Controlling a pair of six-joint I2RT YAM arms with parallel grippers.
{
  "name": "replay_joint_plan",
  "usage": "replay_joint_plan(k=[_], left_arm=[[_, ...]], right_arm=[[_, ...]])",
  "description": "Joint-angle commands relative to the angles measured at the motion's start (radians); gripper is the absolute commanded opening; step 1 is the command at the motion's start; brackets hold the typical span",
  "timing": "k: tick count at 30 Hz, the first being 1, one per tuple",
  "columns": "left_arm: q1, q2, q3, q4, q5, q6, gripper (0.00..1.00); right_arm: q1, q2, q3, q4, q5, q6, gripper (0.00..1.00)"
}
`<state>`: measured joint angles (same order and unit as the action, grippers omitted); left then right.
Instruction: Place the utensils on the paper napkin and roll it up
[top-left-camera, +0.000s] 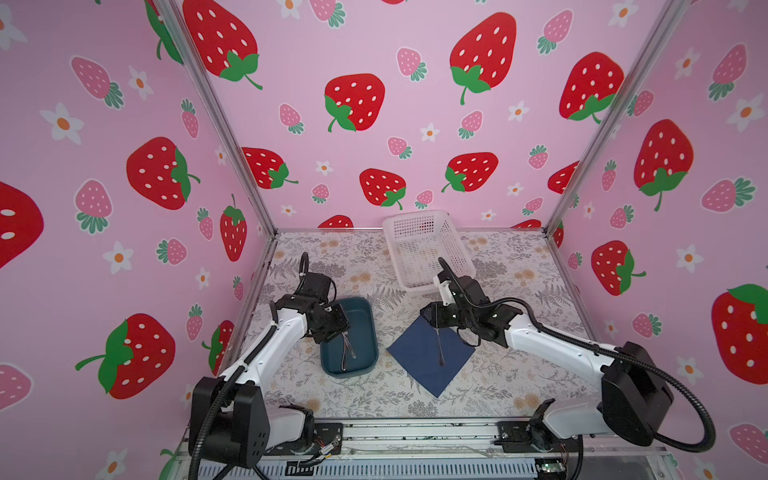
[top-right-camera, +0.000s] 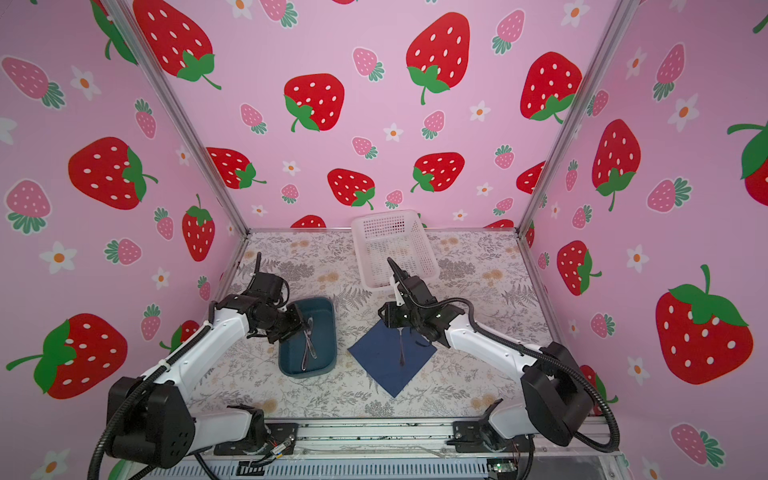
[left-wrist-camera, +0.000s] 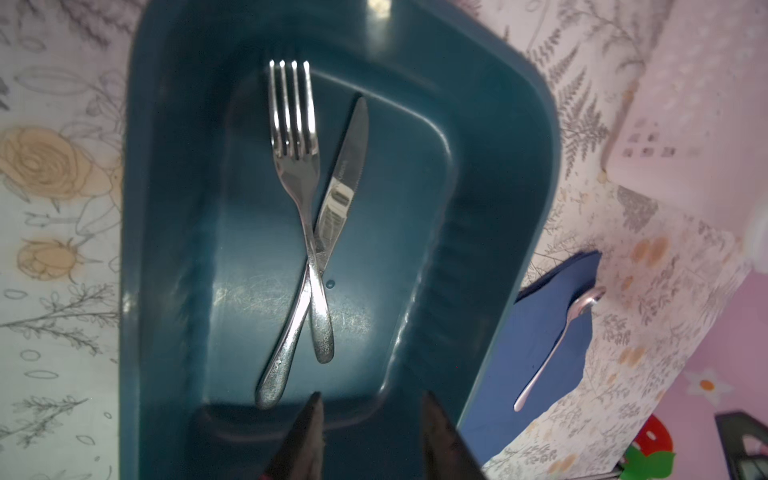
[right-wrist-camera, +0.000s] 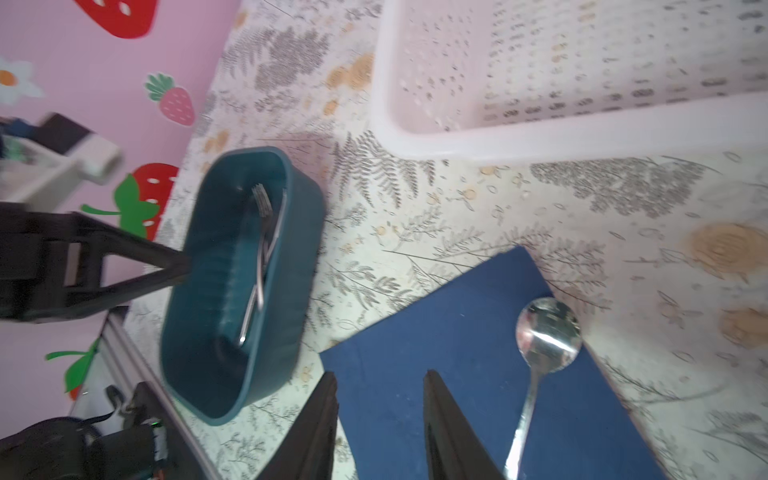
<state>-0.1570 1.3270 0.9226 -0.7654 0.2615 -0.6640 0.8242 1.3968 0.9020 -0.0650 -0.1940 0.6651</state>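
Note:
The dark navy paper napkin (top-left-camera: 419, 361) lies as a diamond on the floral table, and the spoon (top-left-camera: 439, 349) rests on it. In the right wrist view the spoon (right-wrist-camera: 544, 336) sits with its bowl at the napkin's (right-wrist-camera: 436, 324) edge. My right gripper (right-wrist-camera: 380, 376) hovers open over the napkin beside the spoon, holding nothing. The fork (left-wrist-camera: 297, 166) and knife (left-wrist-camera: 343, 183) lie crossed in the teal tray (left-wrist-camera: 478, 166). My left gripper (left-wrist-camera: 370, 399) hangs open over the tray, with nothing between its fingers.
A white perforated basket (top-left-camera: 451, 232) stands at the back, close behind the right wrist. The teal tray (top-left-camera: 368, 328) sits left of the napkin with a narrow strip of table between. Pink strawberry walls enclose three sides.

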Motion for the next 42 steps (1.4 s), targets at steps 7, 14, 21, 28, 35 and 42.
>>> replay_joint_plan(k=[7, 14, 21, 28, 35, 42], left_arm=[[0.002, 0.207, 0.111, -0.063, -0.084, 0.084, 0.31], [0.004, 0.293, 0.119, -0.042, -0.164, 0.066, 0.30], [0.006, 0.353, 0.119, 0.008, -0.191, 0.086, 0.27], [0.026, 0.393, 0.108, 0.041, -0.155, 0.116, 0.24], [0.025, 0.430, 0.107, 0.024, -0.156, 0.116, 0.18], [0.013, 0.440, 0.113, 0.019, -0.154, 0.116, 0.20]], right_arm=[[0.031, -0.017, -0.027, 0.315, -0.280, -0.036, 0.59], [0.190, 0.117, 0.098, 0.243, -0.162, -0.103, 0.64], [0.236, 0.188, 0.149, 0.222, -0.138, -0.103, 0.71], [0.246, 0.220, 0.175, 0.176, -0.125, -0.102, 0.71], [0.260, 0.292, 0.251, 0.094, -0.094, -0.079, 0.71], [0.270, 0.312, 0.265, 0.073, -0.078, -0.082, 0.72]])
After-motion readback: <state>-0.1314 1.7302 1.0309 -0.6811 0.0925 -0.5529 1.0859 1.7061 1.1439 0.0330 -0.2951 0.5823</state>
